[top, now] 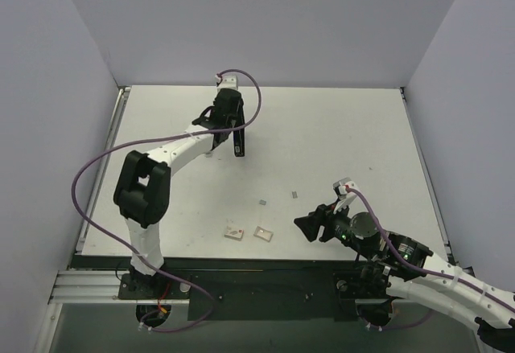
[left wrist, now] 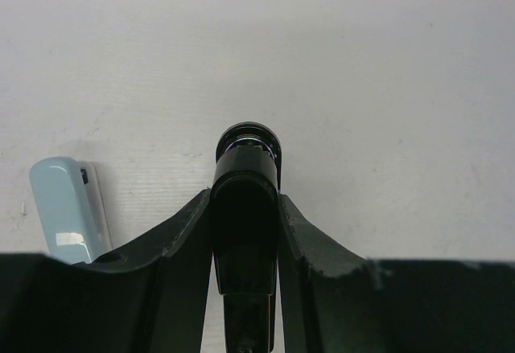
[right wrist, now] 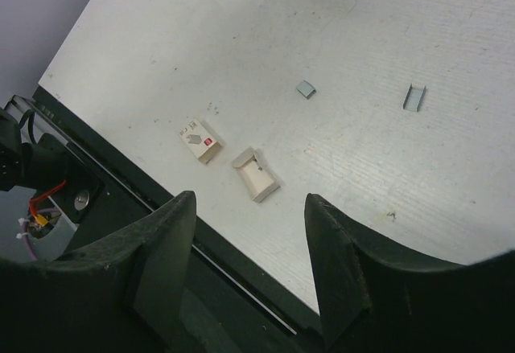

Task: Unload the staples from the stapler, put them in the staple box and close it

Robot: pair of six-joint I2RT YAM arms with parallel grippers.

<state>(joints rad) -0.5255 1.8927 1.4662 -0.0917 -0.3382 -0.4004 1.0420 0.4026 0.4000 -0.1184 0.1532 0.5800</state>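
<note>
My left gripper [top: 231, 125] at the back of the table is shut on the black stapler [top: 239, 145], which hangs down from it. In the left wrist view the stapler [left wrist: 246, 164] is clamped end-on between the two fingers of the left gripper [left wrist: 245, 200], above the white table. My right gripper [top: 308, 227] is open and empty near the front edge, right of centre. Its jaws stand wide apart in the right wrist view [right wrist: 249, 208]. Two small staple pieces [top: 262, 202] [top: 294, 195] lie on the table; they also show in the right wrist view [right wrist: 305, 89] [right wrist: 414, 97].
A pale blue bar [left wrist: 68, 208] lies on the table just left of the left gripper. A small closed box [top: 234, 231] and an open box tray [top: 263, 233] lie near the front edge, seen also as the box [right wrist: 200, 140] and tray [right wrist: 256, 174]. Grey walls enclose the table.
</note>
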